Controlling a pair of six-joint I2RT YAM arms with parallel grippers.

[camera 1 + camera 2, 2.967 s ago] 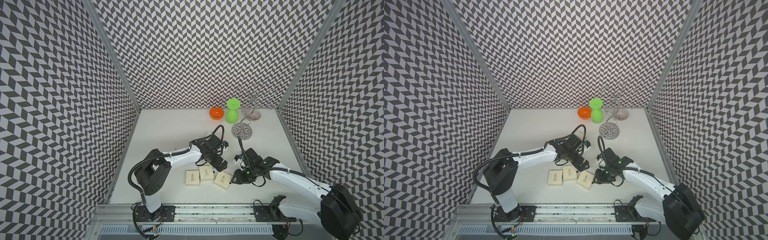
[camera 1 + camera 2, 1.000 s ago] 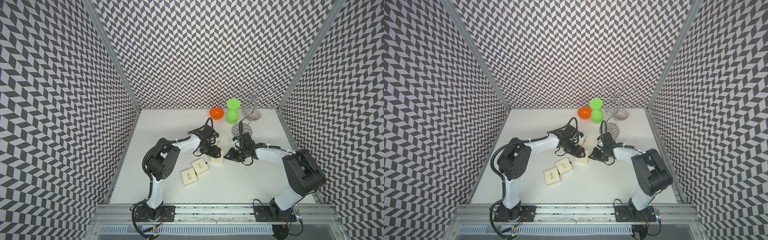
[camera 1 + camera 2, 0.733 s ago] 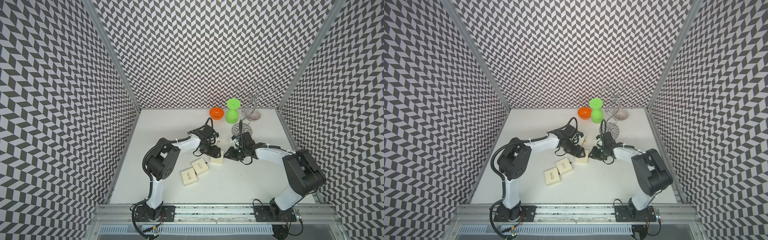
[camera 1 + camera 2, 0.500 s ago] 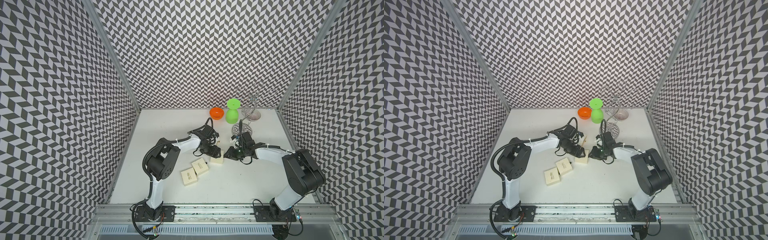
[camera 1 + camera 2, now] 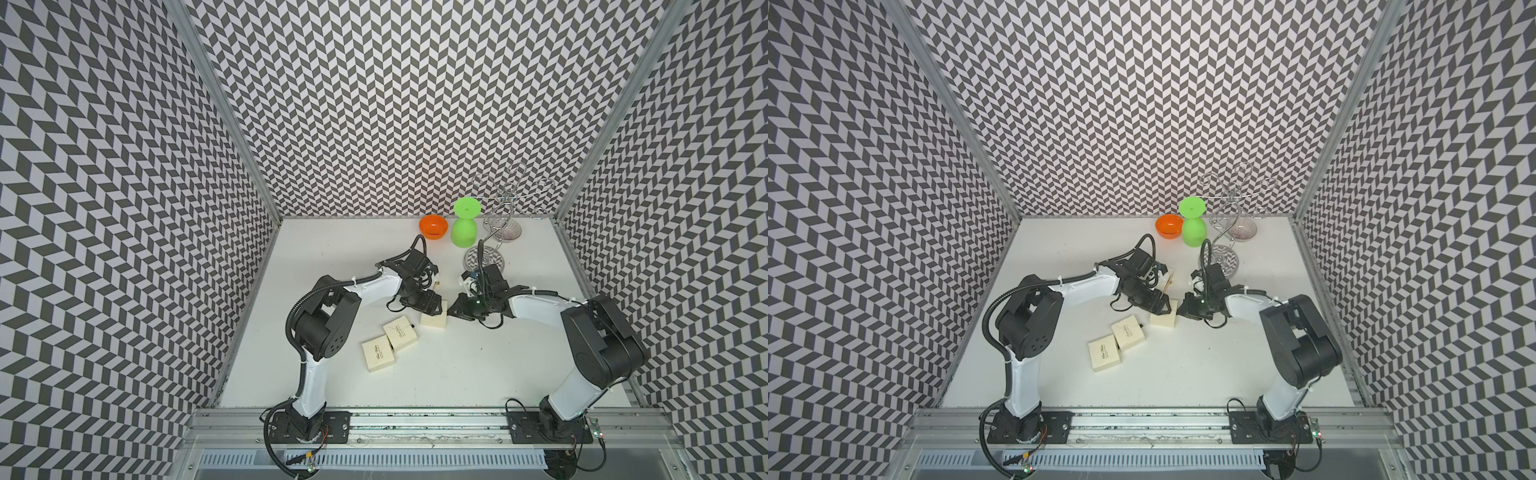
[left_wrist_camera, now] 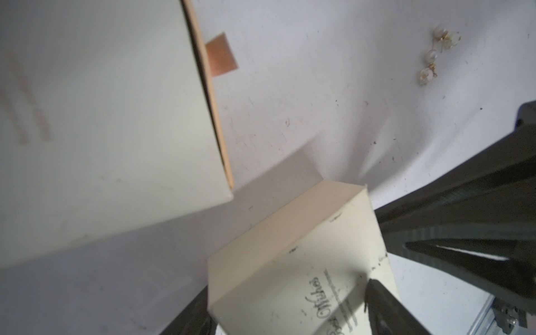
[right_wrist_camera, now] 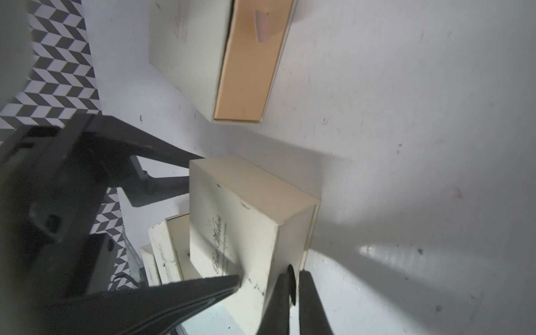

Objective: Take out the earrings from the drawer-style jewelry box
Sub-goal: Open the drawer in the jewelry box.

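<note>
I have the left fingers (image 6: 385, 310) clamped on the cream jewelry box (image 5: 433, 321), one on each side of it. My right fingers (image 7: 278, 301) are pressed together at that box's drawer end; whether they pinch a pull tab I cannot tell. The earrings (image 6: 432, 55), a few pearly specks, lie on the bare white surface (image 5: 457, 365), outside the jewelry box and apart from it. A shut box (image 7: 246, 66) with a tan drawer front sits near the jewelry box. Two more cream boxes (image 5: 400, 337) lie on the jewelry box's other side, towards the arm bases.
</note>
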